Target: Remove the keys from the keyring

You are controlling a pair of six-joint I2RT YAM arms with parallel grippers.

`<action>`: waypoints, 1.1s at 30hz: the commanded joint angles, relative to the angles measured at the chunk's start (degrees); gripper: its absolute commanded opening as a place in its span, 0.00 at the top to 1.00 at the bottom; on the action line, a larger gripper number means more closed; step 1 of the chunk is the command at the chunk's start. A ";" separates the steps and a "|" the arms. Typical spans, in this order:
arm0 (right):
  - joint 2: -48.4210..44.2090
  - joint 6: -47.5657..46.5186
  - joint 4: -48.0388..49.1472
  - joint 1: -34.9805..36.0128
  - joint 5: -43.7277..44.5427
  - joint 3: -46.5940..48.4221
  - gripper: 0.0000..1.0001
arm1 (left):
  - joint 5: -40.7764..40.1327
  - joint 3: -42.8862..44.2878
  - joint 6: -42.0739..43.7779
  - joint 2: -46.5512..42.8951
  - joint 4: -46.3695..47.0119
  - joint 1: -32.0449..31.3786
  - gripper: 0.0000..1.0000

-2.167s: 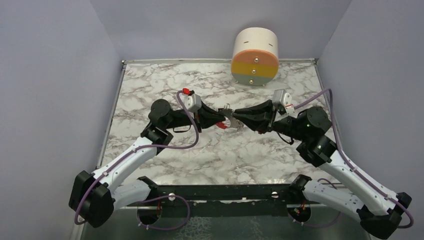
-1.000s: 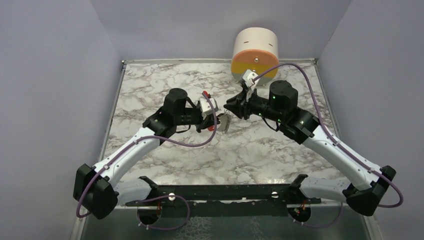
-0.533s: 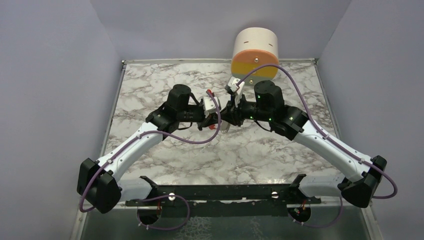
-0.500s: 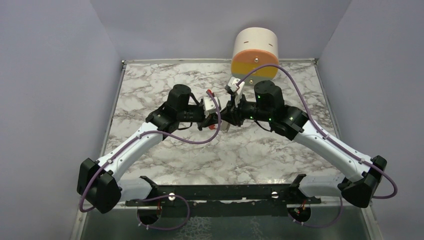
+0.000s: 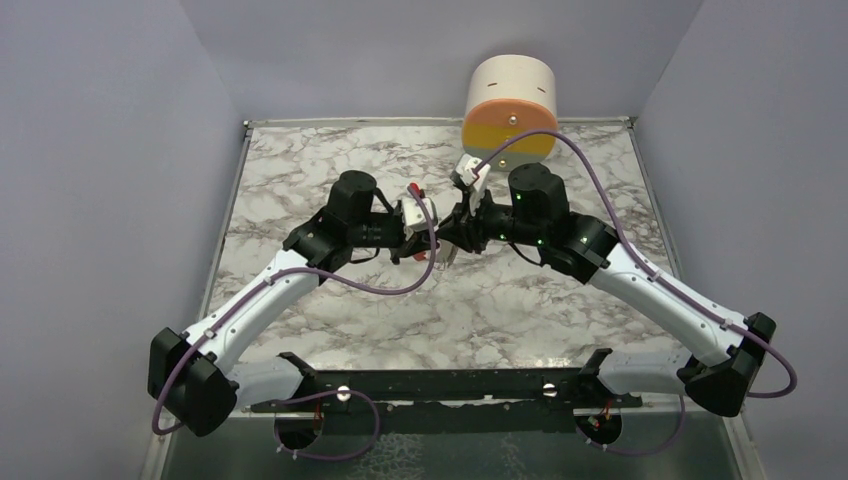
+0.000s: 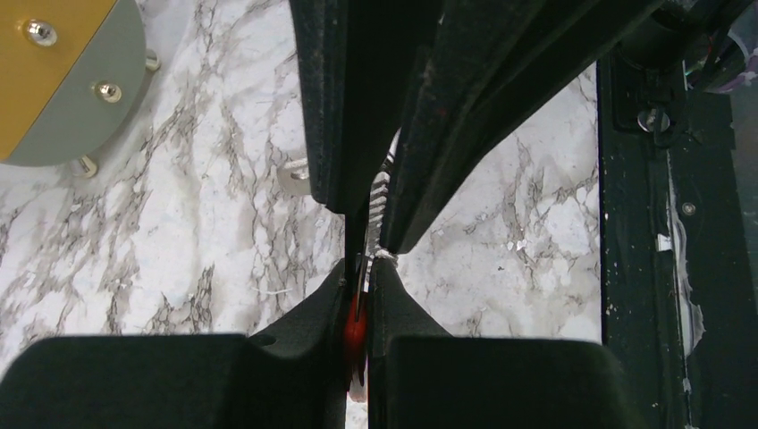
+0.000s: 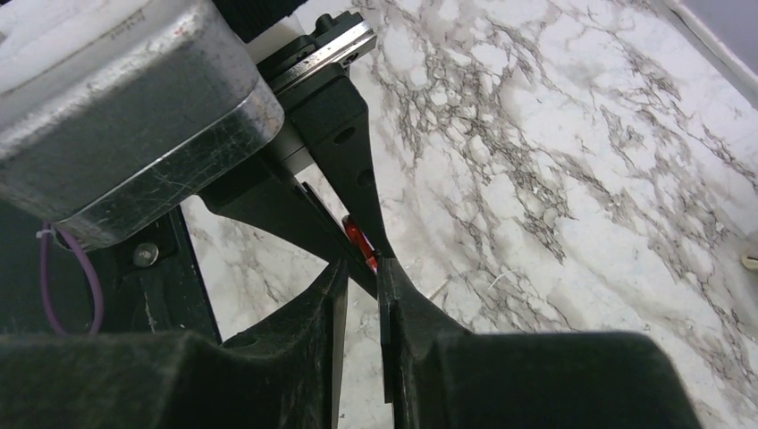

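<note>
My left gripper and right gripper meet tip to tip above the middle of the marble table. The keys hang between them. In the left wrist view my left gripper is shut on the red key head. The silvery jagged strip runs up from it and fills the narrow gap between the right gripper's fingers. In the right wrist view my right gripper shows a slim gap, with the red piece just beyond its tips. I cannot make out the keyring.
A round cream drawer unit with orange, yellow and grey fronts stands at the back, also in the left wrist view. A small silvery piece lies on the marble. The black base rail runs along the near edge.
The right gripper, drawn back from the bunch a second ago, has swung left and closed in on it. The left gripper has shifted slightly and still holds the red head.
</note>
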 commanded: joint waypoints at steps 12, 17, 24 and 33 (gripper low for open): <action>1.68 -1.79 -2.31 -0.02 6.35 2.01 0.77 | 6.50 -0.05 1.58 -1.35 1.42 -0.33 1.00; 2.16 -1.91 -2.86 -0.02 7.29 2.02 0.75 | 6.50 -0.30 2.03 -1.52 1.06 -0.33 1.00; 1.63 -1.89 -4.07 -0.02 6.57 2.05 0.74 | 4.89 0.29 1.81 -1.28 1.02 -0.35 1.00; -0.82 -1.48 -4.99 -0.02 3.03 1.95 0.68 | 3.18 0.82 0.31 -0.20 1.33 -0.34 1.00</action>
